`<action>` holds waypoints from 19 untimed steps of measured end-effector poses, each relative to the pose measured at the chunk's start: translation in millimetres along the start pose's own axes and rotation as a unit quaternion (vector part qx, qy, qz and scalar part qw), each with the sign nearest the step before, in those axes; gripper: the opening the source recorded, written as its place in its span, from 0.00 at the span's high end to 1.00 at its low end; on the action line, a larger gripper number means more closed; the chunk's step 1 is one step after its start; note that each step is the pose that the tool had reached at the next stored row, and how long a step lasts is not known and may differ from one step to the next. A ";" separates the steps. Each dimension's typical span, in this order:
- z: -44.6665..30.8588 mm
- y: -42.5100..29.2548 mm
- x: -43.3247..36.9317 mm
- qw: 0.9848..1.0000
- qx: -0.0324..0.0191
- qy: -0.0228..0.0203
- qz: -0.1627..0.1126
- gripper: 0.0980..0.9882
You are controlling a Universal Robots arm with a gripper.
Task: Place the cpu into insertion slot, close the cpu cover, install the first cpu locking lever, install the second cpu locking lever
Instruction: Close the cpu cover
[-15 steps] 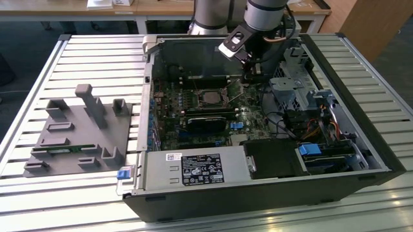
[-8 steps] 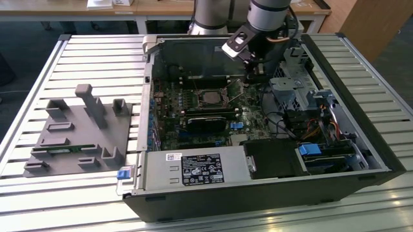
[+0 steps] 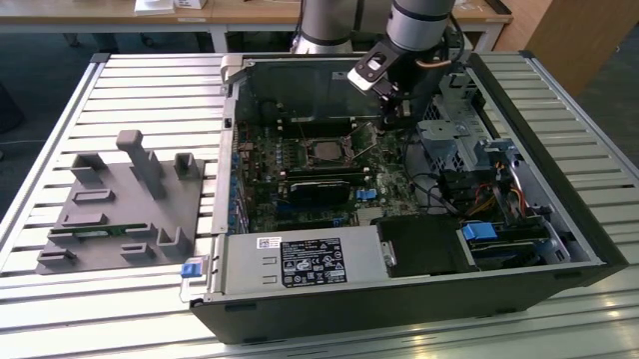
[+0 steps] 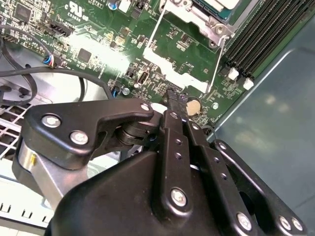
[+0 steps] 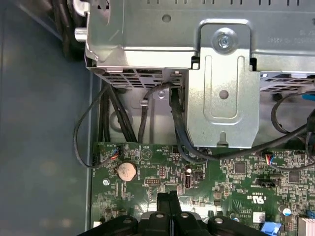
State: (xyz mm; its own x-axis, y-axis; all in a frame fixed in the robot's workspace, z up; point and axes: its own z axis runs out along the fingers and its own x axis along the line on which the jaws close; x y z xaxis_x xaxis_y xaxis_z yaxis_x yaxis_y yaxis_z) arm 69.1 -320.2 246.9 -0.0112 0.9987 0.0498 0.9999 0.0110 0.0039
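Exterior view: seeing the claw (image 3: 391, 124) reaching down into the open pc case (image 3: 399, 314) on the slatted worktop (image 3: 130, 82), tips hanging just above the motherboard (image 3: 262, 194). Reading the fingers (image 5: 164, 202) as pressed together in both wrist views, gripping nothing visible – probably keeping them shut for pushing rather than grasping. Finding the cpu (image 3: 325, 152) well off to the claw's side, toward the exterior view's left, lying flat in the insertion slot (image 3: 304, 152). Judging the cpu cover (image 4: 202, 19) as folded down around it; not confirming full seating from here. Spotting a thin locking lever (image 4: 216, 66) in the second wrist view, angling up off the board just ahead of the tips, ending near the coin battery (image 4: 195, 105). Guessing at lever work being in hand, hence parking beside the socket instead of over it. Keeping clear of the drive cage (image 5: 221, 83) and its cables on the claw's far side from the socket.
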 end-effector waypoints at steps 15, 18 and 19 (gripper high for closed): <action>6.5 -18.6 -0.1 1.000 0.003 0.000 0.000 0.99; 6.6 -22.8 -0.1 1.000 0.003 0.000 0.000 0.99; 6.6 -24.1 -0.2 1.000 0.003 0.000 0.000 0.99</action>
State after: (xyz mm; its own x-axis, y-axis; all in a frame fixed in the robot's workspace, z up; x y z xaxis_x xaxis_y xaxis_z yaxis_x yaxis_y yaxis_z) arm 45.1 -320.3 240.3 -0.0109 0.9987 0.0499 0.9999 0.0110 -0.0020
